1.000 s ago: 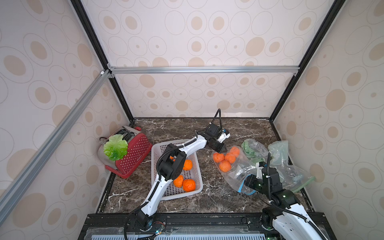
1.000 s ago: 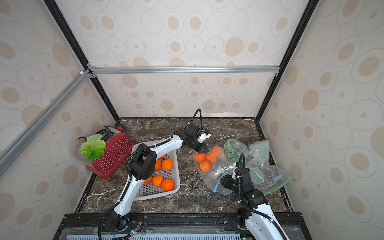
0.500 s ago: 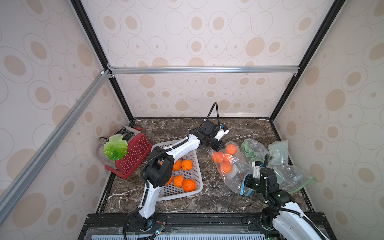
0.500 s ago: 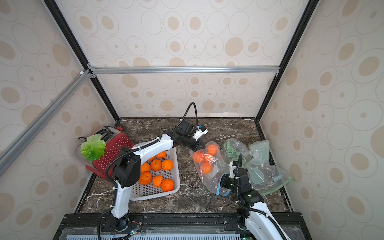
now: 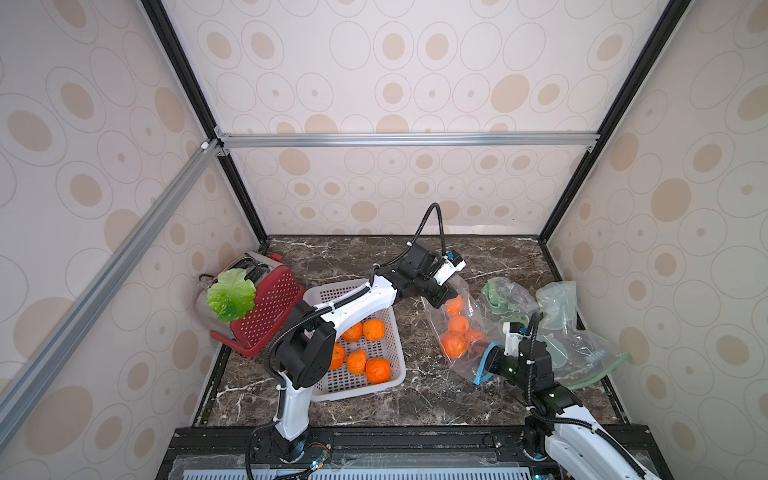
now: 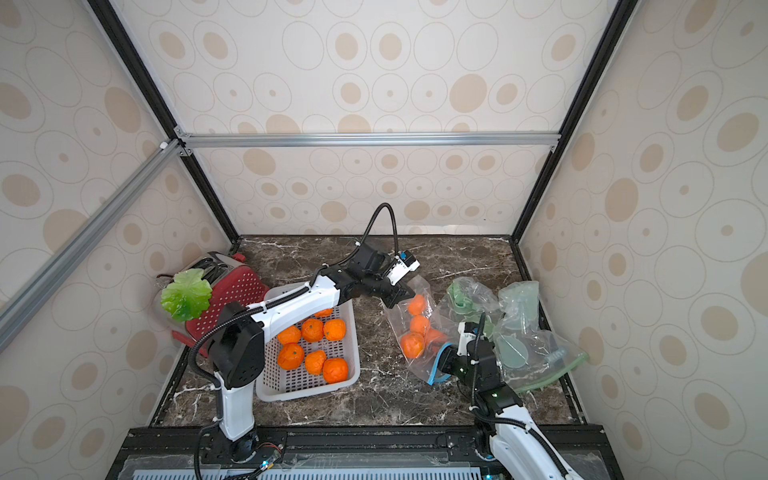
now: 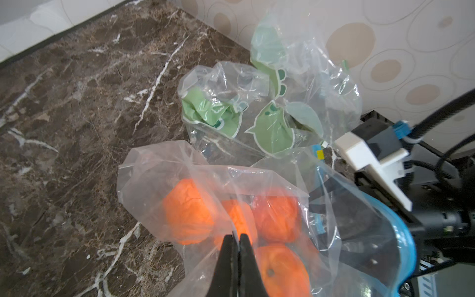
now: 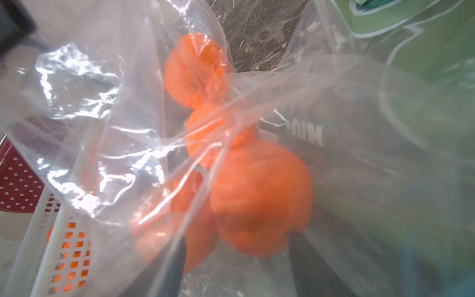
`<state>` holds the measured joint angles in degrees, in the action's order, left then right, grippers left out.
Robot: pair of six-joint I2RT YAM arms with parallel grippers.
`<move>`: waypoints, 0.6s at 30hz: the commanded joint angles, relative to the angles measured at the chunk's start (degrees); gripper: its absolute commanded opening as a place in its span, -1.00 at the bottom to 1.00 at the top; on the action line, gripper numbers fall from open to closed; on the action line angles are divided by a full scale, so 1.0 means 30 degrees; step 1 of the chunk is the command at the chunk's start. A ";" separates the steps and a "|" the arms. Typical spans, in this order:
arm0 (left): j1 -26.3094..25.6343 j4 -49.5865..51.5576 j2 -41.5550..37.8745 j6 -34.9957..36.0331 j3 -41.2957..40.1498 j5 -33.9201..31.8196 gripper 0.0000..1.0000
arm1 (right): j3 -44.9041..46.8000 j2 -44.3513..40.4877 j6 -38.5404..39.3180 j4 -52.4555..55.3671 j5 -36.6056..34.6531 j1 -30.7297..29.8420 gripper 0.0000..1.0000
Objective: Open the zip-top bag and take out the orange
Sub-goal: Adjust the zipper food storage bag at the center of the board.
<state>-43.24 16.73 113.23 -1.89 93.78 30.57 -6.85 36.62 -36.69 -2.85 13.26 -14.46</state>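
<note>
In both top views my left gripper point(image 5: 439, 296) pinches the far closed end of the zip-top bag point(image 5: 471, 320), I'd guess to tip fruit toward its blue mouth, where the right gripper point(image 5: 486, 361) sits. The white basket point(image 5: 400, 365) on the worktop point(image 5: 415, 407) holds several loose oranges point(image 5: 357, 361).

Left wrist: fingers point(image 7: 226, 257) clenched on bag film.

Right wrist: fingers point(image 8: 174, 259) spread either side of the nearest orange point(image 8: 259, 198), which is inside the bag.

right wrist view: blurred; right gripper point(image 8: 237, 236), dark fingers point(image 8: 172, 262) behind film of clear blue-zipped plastic bag point(image 8: 84, 84), contact with round orange point(image 8: 259, 200) untellable | left wrist view: left gripper point(image 7: 236, 237), black fingers point(image 7: 226, 257) cut by edge | both top views: white slotted plastic basket point(image 5: 353, 392) partly hidden under left arm point(image 5: 357, 301)
</note>
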 commanded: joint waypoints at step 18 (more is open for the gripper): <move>0.0447 -0.1645 0.2567 -0.0700 -0.0873 0.0449 -1.00 | -0.4705 0.9549 -0.0731 0.0169 -0.1998 -0.0040 0.51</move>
<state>-42.26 12.64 120.03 -3.25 91.98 30.76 -18.48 60.97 -38.30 -1.72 7.07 -14.46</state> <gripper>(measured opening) 0.043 0.762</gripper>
